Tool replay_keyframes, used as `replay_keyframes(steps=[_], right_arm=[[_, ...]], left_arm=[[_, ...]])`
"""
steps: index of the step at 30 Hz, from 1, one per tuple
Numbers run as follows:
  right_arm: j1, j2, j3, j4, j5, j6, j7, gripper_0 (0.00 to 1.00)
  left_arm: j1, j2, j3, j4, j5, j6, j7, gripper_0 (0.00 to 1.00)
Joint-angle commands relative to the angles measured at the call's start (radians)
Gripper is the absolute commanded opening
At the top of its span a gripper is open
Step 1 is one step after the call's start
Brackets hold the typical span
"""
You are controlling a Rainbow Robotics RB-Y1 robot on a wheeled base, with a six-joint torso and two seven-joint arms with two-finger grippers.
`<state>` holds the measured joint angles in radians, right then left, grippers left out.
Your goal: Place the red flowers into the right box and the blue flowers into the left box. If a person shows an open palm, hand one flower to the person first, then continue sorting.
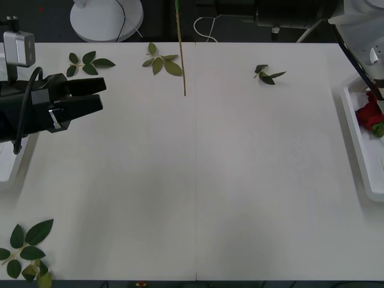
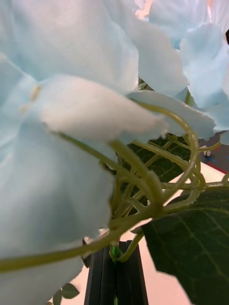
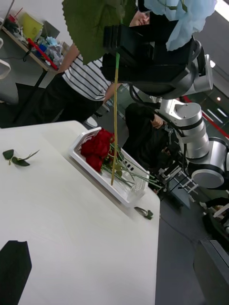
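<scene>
My right gripper (image 2: 114, 261) is shut on the green stem of a pale blue flower (image 2: 62, 143), held high above the table. The left wrist view shows that gripper (image 3: 120, 45) with the blue flower (image 3: 183, 19) above it and the stem hanging down. The stem's lower end (image 1: 182, 54) dangles over the table's far middle. Several red flowers (image 1: 369, 115) lie in the right box (image 1: 357, 150), seen again as roses (image 3: 98, 145) in the tray (image 3: 107, 187). My left gripper (image 1: 99, 95) hovers open and empty beside the left box (image 1: 8, 171). A person in a striped shirt (image 3: 88, 78) stands beyond the table.
Loose green leaf sprigs lie at the far left (image 1: 89, 62), far middle (image 1: 161, 62), far right (image 1: 267, 74) and near left corner (image 1: 27, 249). A white round stand base (image 1: 107, 18) sits behind the table.
</scene>
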<state>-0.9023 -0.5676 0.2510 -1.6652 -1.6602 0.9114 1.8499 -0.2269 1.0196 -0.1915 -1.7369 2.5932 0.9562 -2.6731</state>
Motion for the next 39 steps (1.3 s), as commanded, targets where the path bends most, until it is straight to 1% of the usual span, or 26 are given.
replay_keyframes(steps=[1, 4, 5, 11, 21, 28, 34, 35, 36, 37, 38, 39], right_arm=[[-0.058, 0.020, 0.016, -0.041, -0.006, -0.012, 0.025, 0.00], [-0.059, 0.018, 0.017, -0.041, -0.006, -0.012, 0.025, 0.00], [-0.058, 0.020, 0.017, -0.039, -0.006, -0.012, 0.025, 0.00], [-0.058, 0.020, 0.017, -0.041, -0.006, -0.012, 0.025, 0.00], [-0.058, 0.018, 0.017, -0.041, 0.007, -0.025, 0.018, 0.00], [-0.058, 0.017, 0.017, -0.039, 0.017, -0.031, 0.015, 0.00], [-0.058, 0.017, 0.017, -0.039, 0.017, -0.035, 0.014, 0.00], [-0.058, 0.017, 0.017, -0.039, 0.017, -0.037, 0.012, 0.00], [-0.058, 0.017, 0.017, -0.041, 0.017, -0.039, 0.012, 0.00], [-0.058, 0.017, 0.017, -0.039, 0.017, -0.040, 0.012, 0.00], [-0.058, 0.017, 0.017, -0.039, 0.017, -0.042, 0.012, 0.00], [-0.058, 0.017, 0.017, -0.039, 0.017, -0.045, 0.011, 0.00]], left_arm=[[-0.078, -0.064, -0.043, 0.000, 0.041, -0.042, 0.085, 1.00], [-0.092, -0.092, -0.052, 0.000, 0.041, -0.060, 0.091, 1.00], [-0.112, -0.124, -0.069, 0.000, 0.041, -0.089, 0.093, 1.00], [-0.160, -0.181, -0.115, 0.000, 0.004, -0.182, 0.094, 1.00], [-0.259, -0.303, -0.227, 0.000, -0.033, -0.379, 0.098, 1.00], [-0.310, -0.365, -0.307, 0.000, -0.056, -0.468, 0.099, 1.00], [-0.338, -0.411, -0.341, 0.002, -0.056, -0.539, 0.098, 1.00], [-0.338, -0.411, -0.341, 0.002, -0.056, -0.542, 0.098, 0.54], [-0.338, -0.411, -0.341, 0.002, -0.056, -0.542, 0.099, 0.24], [-0.338, -0.409, -0.341, 0.002, -0.056, -0.542, 0.098, 0.06], [-0.339, -0.406, -0.341, 0.002, -0.056, -0.542, 0.098, 0.00], [-0.339, -0.403, -0.341, 0.000, -0.056, -0.542, 0.096, 0.00]])
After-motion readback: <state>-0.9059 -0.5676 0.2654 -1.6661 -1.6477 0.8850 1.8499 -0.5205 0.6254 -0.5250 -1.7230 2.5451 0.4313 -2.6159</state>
